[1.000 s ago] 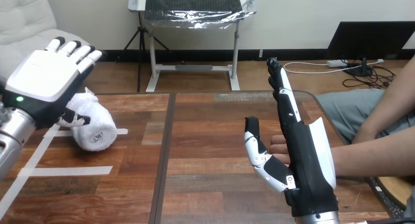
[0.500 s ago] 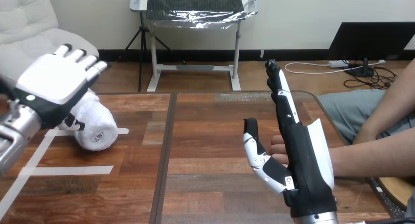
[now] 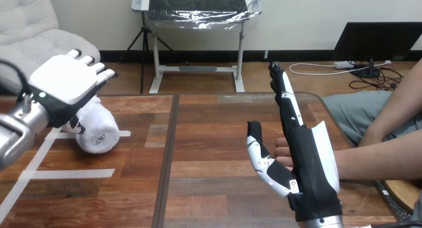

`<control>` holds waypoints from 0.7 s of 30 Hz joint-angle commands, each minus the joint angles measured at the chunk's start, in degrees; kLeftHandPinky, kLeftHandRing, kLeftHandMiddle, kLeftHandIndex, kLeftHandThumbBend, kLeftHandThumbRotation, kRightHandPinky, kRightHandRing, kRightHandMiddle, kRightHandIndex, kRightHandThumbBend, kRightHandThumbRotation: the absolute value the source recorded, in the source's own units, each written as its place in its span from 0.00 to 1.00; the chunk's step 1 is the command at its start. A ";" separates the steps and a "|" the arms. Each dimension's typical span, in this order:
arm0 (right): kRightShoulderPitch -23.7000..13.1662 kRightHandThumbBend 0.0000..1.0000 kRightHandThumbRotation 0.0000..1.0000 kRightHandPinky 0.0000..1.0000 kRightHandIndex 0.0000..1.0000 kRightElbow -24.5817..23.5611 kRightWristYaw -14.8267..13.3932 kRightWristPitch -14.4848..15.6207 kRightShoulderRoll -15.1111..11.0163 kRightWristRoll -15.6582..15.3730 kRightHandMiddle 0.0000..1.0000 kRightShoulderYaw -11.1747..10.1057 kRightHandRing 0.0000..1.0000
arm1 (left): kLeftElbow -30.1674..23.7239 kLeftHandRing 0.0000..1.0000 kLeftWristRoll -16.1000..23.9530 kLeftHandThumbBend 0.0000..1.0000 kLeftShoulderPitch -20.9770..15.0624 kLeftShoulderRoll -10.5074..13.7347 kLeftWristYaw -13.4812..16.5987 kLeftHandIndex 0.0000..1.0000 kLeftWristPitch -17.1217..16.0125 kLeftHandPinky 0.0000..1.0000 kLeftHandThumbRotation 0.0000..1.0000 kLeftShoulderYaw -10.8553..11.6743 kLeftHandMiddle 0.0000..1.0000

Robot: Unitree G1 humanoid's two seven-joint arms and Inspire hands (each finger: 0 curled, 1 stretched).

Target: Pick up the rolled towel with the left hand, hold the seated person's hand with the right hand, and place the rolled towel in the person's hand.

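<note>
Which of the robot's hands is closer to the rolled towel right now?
Left. The left hand is over the rolled towel, fingers straight. The right hand stands upright far to the towel's right, beside the person's hand.

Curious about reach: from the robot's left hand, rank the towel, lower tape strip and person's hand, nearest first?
1. Towel, under the left hand, table's left.
2. Lower tape strip, left, toward the near edge.
3. Person's hand, far right.
</note>
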 commanded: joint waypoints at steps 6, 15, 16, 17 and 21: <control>-3.01 0.00 0.00 1.00 1.00 -0.58 -0.06 -0.67 1.09 0.99 1.00 -0.94 1.00 | 4.34 0.93 -12.32 0.79 -4.89 -3.16 -3.00 0.92 -1.86 0.94 0.10 3.95 0.93; -2.99 0.00 0.00 1.00 1.00 -0.56 0.19 -0.45 1.00 1.22 1.00 -0.90 1.00 | 6.01 0.92 -28.79 0.77 -3.76 -8.12 -8.68 0.91 1.19 0.93 0.22 10.93 0.92; -2.99 0.00 0.00 1.00 1.00 -0.57 0.21 -0.42 1.01 1.22 1.00 -0.90 1.00 | 6.05 0.92 -30.03 0.76 -3.69 -8.45 -9.20 0.91 1.51 0.93 0.23 11.38 0.92; -3.03 0.00 0.00 1.00 1.00 -0.53 0.23 -0.45 0.98 1.22 1.00 -0.91 1.00 | 6.06 0.92 -31.68 0.76 -3.61 -9.14 -9.93 0.92 2.56 0.93 0.24 12.16 0.92; -3.17 0.00 0.00 1.00 1.00 -0.44 0.24 -0.54 0.89 1.11 1.00 -0.97 1.00 | 5.43 0.91 -35.20 0.74 -3.27 -10.56 -10.95 0.93 5.63 0.87 0.35 13.44 0.93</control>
